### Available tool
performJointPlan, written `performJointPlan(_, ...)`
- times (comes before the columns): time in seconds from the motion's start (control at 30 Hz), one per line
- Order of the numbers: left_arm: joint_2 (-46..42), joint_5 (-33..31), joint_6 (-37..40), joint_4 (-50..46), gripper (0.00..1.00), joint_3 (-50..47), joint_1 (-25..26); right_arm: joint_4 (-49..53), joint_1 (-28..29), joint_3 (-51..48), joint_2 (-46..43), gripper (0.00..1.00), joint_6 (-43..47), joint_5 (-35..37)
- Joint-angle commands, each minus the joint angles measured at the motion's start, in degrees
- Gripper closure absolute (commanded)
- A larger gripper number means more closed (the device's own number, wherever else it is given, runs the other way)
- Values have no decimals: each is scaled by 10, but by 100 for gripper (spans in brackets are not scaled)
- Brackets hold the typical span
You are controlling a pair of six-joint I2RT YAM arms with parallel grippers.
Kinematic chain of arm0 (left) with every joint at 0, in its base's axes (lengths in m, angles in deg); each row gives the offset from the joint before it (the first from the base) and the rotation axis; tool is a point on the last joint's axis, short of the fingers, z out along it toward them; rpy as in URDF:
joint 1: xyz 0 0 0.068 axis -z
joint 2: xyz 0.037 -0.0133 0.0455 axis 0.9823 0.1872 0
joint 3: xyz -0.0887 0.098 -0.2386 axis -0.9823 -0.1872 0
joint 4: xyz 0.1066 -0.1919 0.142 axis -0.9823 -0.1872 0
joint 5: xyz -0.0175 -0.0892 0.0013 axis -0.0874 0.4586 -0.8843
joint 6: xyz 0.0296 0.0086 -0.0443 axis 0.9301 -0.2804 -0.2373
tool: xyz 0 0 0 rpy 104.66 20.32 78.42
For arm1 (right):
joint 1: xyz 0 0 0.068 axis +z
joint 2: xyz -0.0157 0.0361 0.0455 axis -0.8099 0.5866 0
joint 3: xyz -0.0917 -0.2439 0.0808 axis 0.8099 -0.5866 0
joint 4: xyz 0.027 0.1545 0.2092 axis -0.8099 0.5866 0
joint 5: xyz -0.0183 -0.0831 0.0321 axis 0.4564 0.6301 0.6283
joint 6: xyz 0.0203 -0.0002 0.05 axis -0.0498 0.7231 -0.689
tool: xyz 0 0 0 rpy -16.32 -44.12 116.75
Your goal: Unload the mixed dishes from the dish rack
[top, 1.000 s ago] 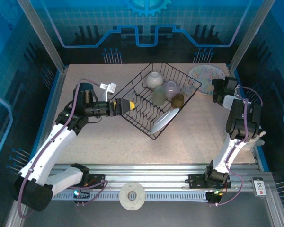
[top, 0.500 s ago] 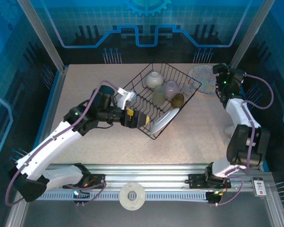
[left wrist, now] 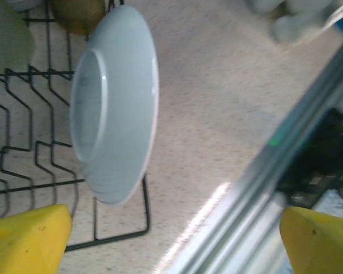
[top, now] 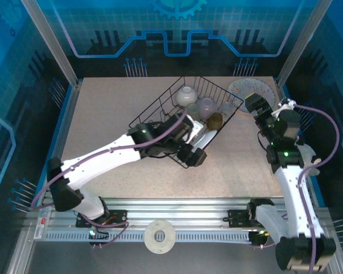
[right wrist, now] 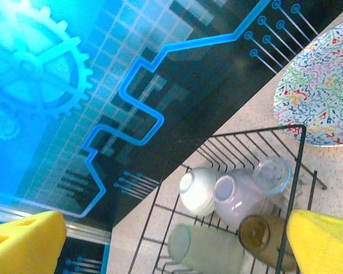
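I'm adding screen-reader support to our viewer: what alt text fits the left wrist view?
A white plate stands on edge near the corner of the black wire dish rack, seen from the open left pincer, whose yellow fingertips frame the bottom corners. A brown cup shows at the top edge.

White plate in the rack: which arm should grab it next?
Left. The left gripper, open, is at the plate at the near corner of the rack; the right gripper is off by the squiggle plate.

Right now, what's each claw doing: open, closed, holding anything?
Left claw: open, holding nothing.
Right claw: open, holding nothing.
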Motion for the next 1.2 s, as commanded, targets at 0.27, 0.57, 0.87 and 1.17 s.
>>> performJointPlan(0.27, 94, -218, 48, -9, 23, 55, 54, 186, 21, -29, -195, 0, 60, -63)
performJointPlan(0.57, 151, -316, 44, -8, 29, 78, 86, 211, 22, -35, -240, 0, 50, -113)
performJointPlan(0.87, 182, -372, 44, 19, 37, 76, 90, 223, 22, -51, -261, 0, 46, -121)
performJointPlan(1.17, 210, -391, 51, 20, 52, 84, 89, 216, 22, -62, -267, 0, 40, -124)
